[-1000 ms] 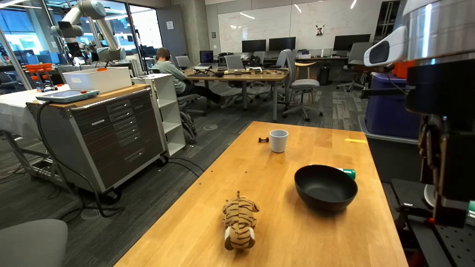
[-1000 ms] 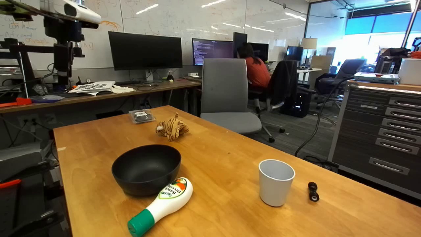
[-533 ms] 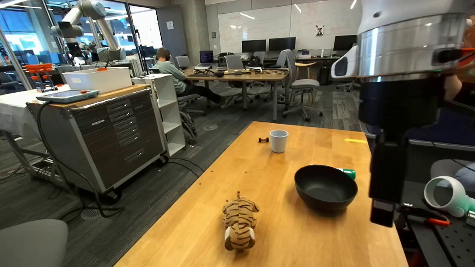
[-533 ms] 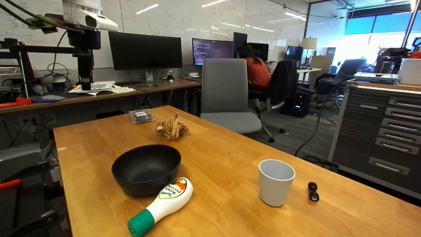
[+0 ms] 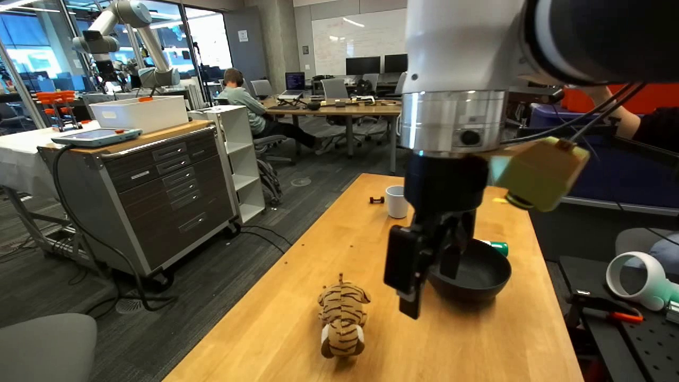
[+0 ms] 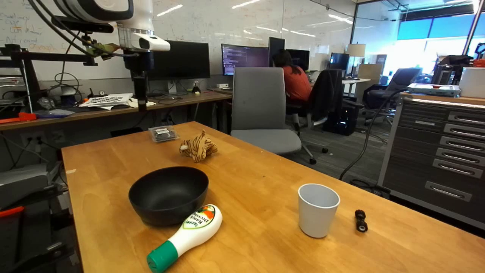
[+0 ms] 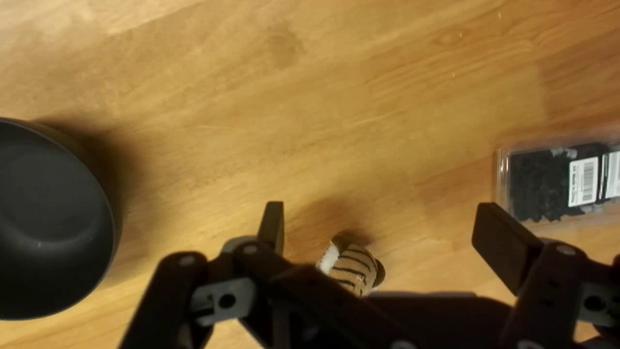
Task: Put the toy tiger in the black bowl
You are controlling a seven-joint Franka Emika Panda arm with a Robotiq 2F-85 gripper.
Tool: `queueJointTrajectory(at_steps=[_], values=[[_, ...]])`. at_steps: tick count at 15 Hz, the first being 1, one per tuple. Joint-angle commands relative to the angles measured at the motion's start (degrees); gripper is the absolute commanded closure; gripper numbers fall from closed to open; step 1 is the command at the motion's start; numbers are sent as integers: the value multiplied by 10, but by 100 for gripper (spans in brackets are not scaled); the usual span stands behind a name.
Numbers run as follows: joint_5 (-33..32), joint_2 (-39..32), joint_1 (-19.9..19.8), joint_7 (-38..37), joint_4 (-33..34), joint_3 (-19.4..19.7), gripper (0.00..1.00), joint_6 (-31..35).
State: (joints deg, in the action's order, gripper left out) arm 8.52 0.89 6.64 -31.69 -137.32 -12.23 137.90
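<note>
The toy tiger (image 5: 344,318), tan with dark stripes and pale patches, stands on the wooden table; it also shows in an exterior view (image 6: 199,147). The black bowl (image 5: 480,273) stands apart from it and holds nothing in an exterior view (image 6: 168,197). My gripper (image 5: 430,288) is open and empty, fingers pointing down, above the table. It also shows in an exterior view (image 6: 142,107). In the wrist view the tiger's head (image 7: 356,269) shows below, between the spread fingers (image 7: 380,218); its body is hidden by the gripper. The bowl (image 7: 53,218) is at the left edge there.
A white bottle (image 6: 201,225) with a green cap lies against or close beside the bowl. A pale cup (image 6: 318,212) and a small dark dumbbell-shaped piece (image 6: 360,221) are farther along the table. A clear package (image 7: 557,184) lies near the tiger at the table's end.
The arm has swung in over the table, leftward in an exterior view and rightward and lower in an exterior view. The tiger and the bowl have not moved.
</note>
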Motion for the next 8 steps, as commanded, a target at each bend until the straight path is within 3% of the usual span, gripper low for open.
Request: queueJointTrajectory(at_steps=[1, 5, 8], values=[[-57, -99, 9, -80, 91, 20, 0, 29], [-120, -178, 32, -162, 163, 62, 0, 37], [-132, -224, 48, -187, 202, 88, 0, 44]])
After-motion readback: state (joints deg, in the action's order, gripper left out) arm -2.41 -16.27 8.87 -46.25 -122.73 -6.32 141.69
